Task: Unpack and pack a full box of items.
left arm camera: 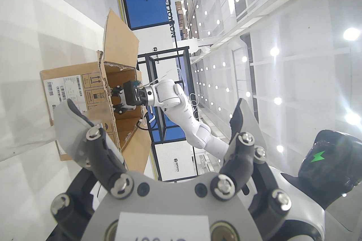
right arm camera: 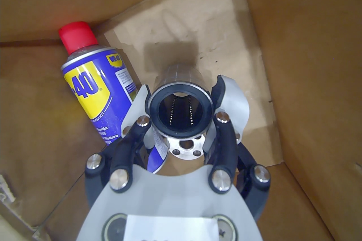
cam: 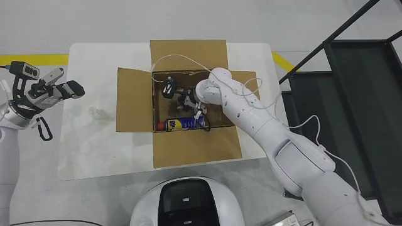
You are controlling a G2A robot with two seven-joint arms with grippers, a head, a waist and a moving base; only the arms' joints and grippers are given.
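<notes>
The right gripper (right arm camera: 183, 91) pinches the linear bearing (right arm camera: 178, 74), axis aimed at the cardboard box (right arm camera: 297, 55) floor beside the spray can (right arm camera: 93, 84); left gripper (left arm camera: 154, 109) spread, distant.

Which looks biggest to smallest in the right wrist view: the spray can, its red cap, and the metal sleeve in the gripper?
1. spray can
2. metal sleeve, held in the right gripper
3. red cap
The sleeve is nearest the camera, so sleeve over cap is unsure.

White arms (cam: 264, 122) — loose cables (cam: 179, 56), silver-screwed black fingers (right arm camera: 224, 132).
</notes>
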